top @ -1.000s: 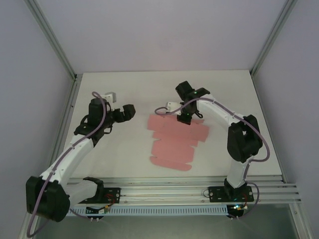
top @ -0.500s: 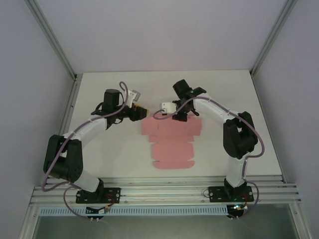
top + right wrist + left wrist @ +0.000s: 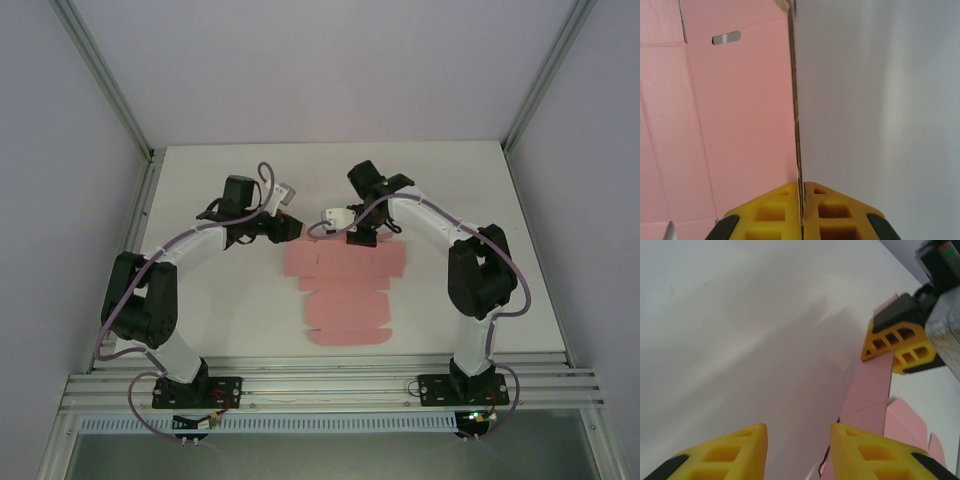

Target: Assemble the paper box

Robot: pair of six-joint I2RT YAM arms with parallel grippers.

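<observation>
The paper box is a flat pink die-cut sheet [image 3: 345, 290] lying mid-table, with tabs and creases showing. My right gripper [image 3: 362, 237] is shut on the sheet's far edge. In the right wrist view the gripper [image 3: 801, 192] pinches that edge, seen edge-on, with the pink panel [image 3: 735, 125] to its left. My left gripper [image 3: 290, 228] sits at the sheet's far left corner. In the left wrist view the gripper [image 3: 799, 440] is open over bare table, and the pink sheet [image 3: 870, 390] runs past its right finger. The right gripper's fingers [image 3: 895, 335] appear there too, clamped on the pink panel.
The white table [image 3: 220, 300] has bare room left, right and behind the sheet. Aluminium frame posts [image 3: 140, 150] and pale walls close in the sides and back. The metal mounting rail [image 3: 330, 385] runs along the near edge.
My left arm has swung right to the sheet's far left corner, and its jaws have narrowed. The right gripper has shifted the sheet slightly left and stayed shut on it.
</observation>
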